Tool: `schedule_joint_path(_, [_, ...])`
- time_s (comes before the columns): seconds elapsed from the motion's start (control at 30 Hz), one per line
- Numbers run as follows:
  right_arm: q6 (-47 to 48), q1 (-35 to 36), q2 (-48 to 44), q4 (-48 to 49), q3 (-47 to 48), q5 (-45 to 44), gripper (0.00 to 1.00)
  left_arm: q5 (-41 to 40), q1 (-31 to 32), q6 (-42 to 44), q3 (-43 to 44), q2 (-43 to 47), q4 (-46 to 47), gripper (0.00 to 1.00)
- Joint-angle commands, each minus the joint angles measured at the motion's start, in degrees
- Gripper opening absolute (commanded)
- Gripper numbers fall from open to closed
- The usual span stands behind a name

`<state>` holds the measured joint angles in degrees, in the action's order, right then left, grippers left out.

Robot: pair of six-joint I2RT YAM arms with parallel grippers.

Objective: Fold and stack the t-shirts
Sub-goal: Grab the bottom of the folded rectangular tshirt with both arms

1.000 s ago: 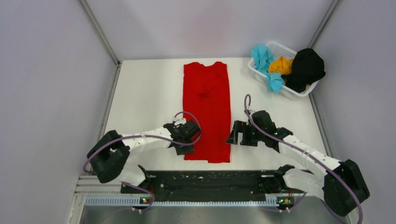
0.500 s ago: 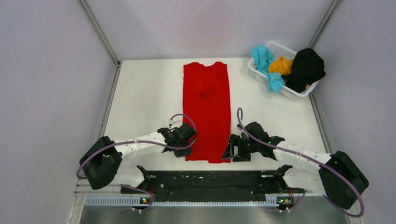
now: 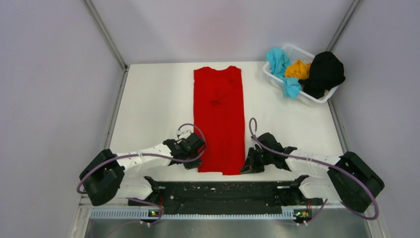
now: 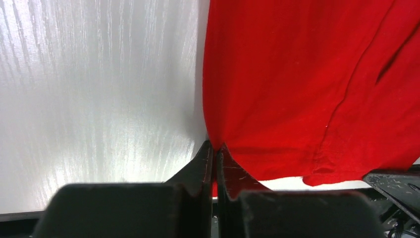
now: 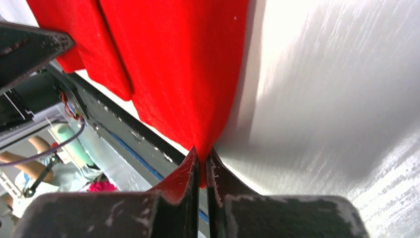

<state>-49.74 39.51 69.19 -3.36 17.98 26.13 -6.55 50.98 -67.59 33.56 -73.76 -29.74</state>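
A bright red t-shirt lies in a long narrow strip down the middle of the white table, collar at the far end. My left gripper is shut on its near left hem corner; in the left wrist view the red t-shirt is pinched between the closed fingers of the left gripper. My right gripper is shut on the near right hem corner, and the right wrist view shows the red t-shirt nipped at the tip of the right gripper. A teal t-shirt, an orange-yellow t-shirt and a black t-shirt are bundled in the basket.
A white mesh basket sits at the table's far right corner. The black rail carrying the arm bases runs along the near edge, close below the shirt's hem. Grey walls stand on the left and right sides.
The right arm has come down toward the near edge to the shirt's right hem corner. Both grippers have gone from open to shut on the fabric.
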Motion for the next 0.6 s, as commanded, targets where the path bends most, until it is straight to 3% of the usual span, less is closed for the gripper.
schedule_joint_path(0.0, [1.41, 0.84, -2.06, -7.33, -2.21, -6.99, 0.0, 0.25, 0.17, 0.3, -4.47, -2.25, -8.39, 0.0])
schedule_joint_path(0.13, [2.49, 0.83, -8.4, -13.24, -3.96, -7.19, 0.0, 2.12, 0.17, 0.43, -6.75, 1.71, -10.55, 0.0])
schedule_joint_path(0.3, [0.79, 0.84, -13.44, -13.19, -5.11, -2.42, 0.0, 4.12, 0.17, 1.35, -6.06, 6.24, -13.14, 0.0])
schedule_joint_path(0.57, [0.36, 0.84, -10.61, -6.14, 1.84, 1.46, 0.0, 5.11, 0.04, 3.44, 1.13, 5.76, -13.61, 0.0])
